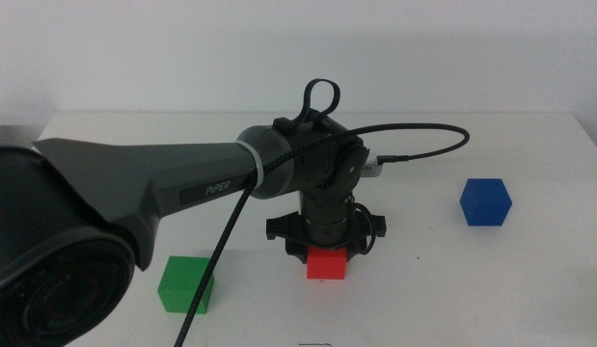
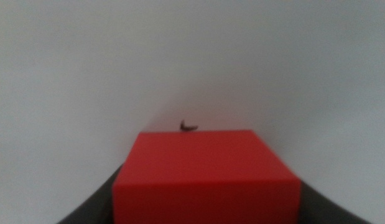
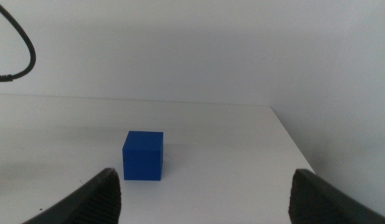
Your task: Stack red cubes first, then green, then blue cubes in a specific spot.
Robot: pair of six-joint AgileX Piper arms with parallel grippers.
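Left claw (image 1: 327,253) grips the red cube (image 1: 327,263) near the tabletop's front edge.
Green cube (image 1: 187,284) lies toward the left edge, nearer this arm; right claw (image 3: 204,193) waits open, facing blue cube (image 3: 143,155).

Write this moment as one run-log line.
left end effector: shut on red cube | right end effector: open, waiting | green cube, blue cube: unstacked

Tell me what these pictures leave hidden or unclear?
- Green cube, middle view: a black cable crosses its right side.
- Left gripper: its fingers are partly hidden by its own body there, and by the red cube in the left wrist view.
- Right gripper: absent from the middle view.
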